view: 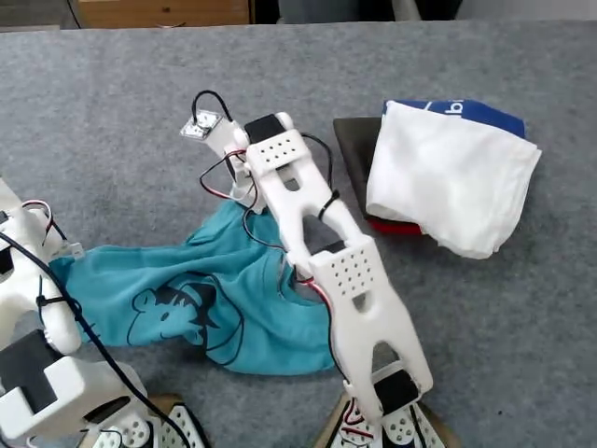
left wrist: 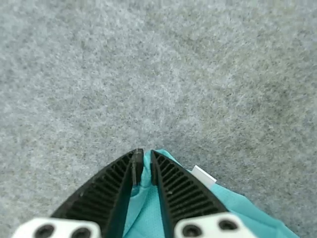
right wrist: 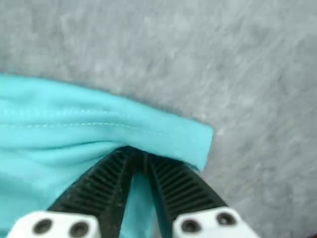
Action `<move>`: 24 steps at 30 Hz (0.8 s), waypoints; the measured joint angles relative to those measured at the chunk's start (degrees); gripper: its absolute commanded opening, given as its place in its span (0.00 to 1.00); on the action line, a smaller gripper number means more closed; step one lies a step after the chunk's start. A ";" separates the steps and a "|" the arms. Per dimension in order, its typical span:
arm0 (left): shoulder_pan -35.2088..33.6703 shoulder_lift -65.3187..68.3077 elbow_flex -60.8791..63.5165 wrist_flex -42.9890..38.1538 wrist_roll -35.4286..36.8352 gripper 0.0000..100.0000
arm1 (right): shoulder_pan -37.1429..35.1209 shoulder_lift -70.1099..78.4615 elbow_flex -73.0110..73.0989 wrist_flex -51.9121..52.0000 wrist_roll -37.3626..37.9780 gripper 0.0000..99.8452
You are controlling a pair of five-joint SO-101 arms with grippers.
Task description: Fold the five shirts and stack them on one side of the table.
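A teal shirt (view: 187, 308) with a dark cartoon print lies crumpled on the grey table, near the front left. My left gripper (left wrist: 144, 153) is shut on the teal shirt's (left wrist: 233, 208) edge beside a small white tag (left wrist: 203, 175); in the high view it sits at the shirt's left end (view: 58, 257). My right gripper (right wrist: 136, 151) is shut on a folded hem of the teal shirt (right wrist: 74, 129), at the shirt's far corner (view: 244, 191). A stack of folded shirts stands at the right: white (view: 452, 177) on top, then blue (view: 466, 107), dark (view: 359, 140) and red (view: 392, 227).
Grey felt-like cloth (view: 112, 103) covers the whole table, with empty space at the back left and front right. A wooden cabinet (view: 163, 11) stands beyond the far edge. The right arm (view: 326, 252) stretches diagonally over the teal shirt.
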 measured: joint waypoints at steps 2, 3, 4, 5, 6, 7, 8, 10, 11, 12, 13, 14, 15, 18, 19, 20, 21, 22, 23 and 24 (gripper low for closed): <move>0.00 0.00 0.00 0.00 0.00 0.03 | 0.00 2.99 -5.98 -0.09 0.00 0.01; 0.00 0.00 0.00 0.00 0.00 0.03 | 0.00 4.48 -9.05 -0.26 0.00 0.01; 0.00 0.00 0.00 0.00 0.00 0.03 | 0.00 6.07 -12.22 -0.97 0.00 0.01; 0.00 0.00 0.00 0.00 0.00 0.03 | 0.00 7.74 -15.30 -2.20 0.00 0.01; 0.00 0.00 0.00 0.00 0.00 0.03 | -0.26 9.41 -18.37 -3.78 0.00 0.01; 0.00 0.00 0.00 0.00 0.00 0.03 | -0.62 11.25 -21.27 -5.71 0.00 0.01; 0.00 0.00 0.00 0.00 0.00 0.03 | -1.05 13.19 -24.18 -8.18 0.00 0.01; 0.00 0.00 0.00 0.00 0.00 0.03 | -2.29 17.14 -29.10 -14.42 0.00 0.01; 0.00 0.00 0.00 0.00 0.00 0.03 | -2.81 19.25 -31.56 -17.93 0.00 0.01; 0.00 0.00 0.00 0.00 0.00 0.03 | -3.43 21.10 -33.67 -20.84 0.00 0.01; 0.00 0.00 0.00 0.00 0.00 0.03 | -4.04 22.24 -35.52 -22.24 0.00 0.01; 0.00 0.00 0.00 0.00 0.00 0.03 | -4.57 22.68 -36.75 -22.24 0.00 0.01; 0.00 0.00 0.00 0.00 0.00 0.03 | -4.92 22.68 -37.45 -21.63 0.00 0.01; 0.00 0.00 0.00 0.00 0.00 0.03 | -4.92 22.59 -38.51 -16.70 0.00 0.01; 0.00 0.00 0.00 0.00 0.00 0.03 | -4.75 22.59 -38.51 -14.15 0.00 0.01; 0.00 0.00 0.00 0.00 0.00 0.03 | -4.57 22.59 -38.51 -11.34 0.00 0.01; 0.00 0.00 0.00 0.00 0.00 0.03 | -4.40 22.59 -38.51 -8.53 0.00 0.01; 0.00 0.00 0.00 0.00 0.00 0.03 | -4.04 22.51 -38.51 -5.19 0.00 0.01; 0.00 0.00 0.00 0.00 0.00 0.03 | -3.78 22.24 -38.59 -1.85 -0.09 0.01; 0.00 0.00 0.00 0.00 0.00 0.03 | -3.60 21.80 -38.86 2.29 -0.18 0.01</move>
